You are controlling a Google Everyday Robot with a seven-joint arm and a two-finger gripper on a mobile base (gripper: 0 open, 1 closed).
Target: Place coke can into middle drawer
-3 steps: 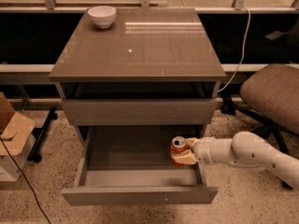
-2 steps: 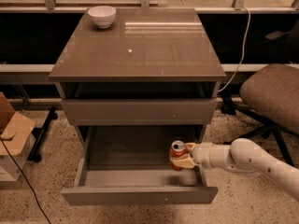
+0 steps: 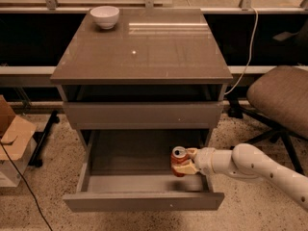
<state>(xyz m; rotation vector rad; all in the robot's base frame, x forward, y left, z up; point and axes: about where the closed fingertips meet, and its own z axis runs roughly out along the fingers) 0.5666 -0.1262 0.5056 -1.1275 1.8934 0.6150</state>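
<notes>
- The coke can sits upright inside the middle drawer, at its right end by the right wall; I cannot tell whether it touches the drawer floor.
- The gripper is clenched on the can, grasping its side, and its white arm runs off to the right of the drawer.
- The drawer stands open, just below a closed drawer front.
- Above the drawer, the bench carries a white bowl at its far left corner.
- An office chair stands right of the drawer and a cardboard box left of it.
</notes>
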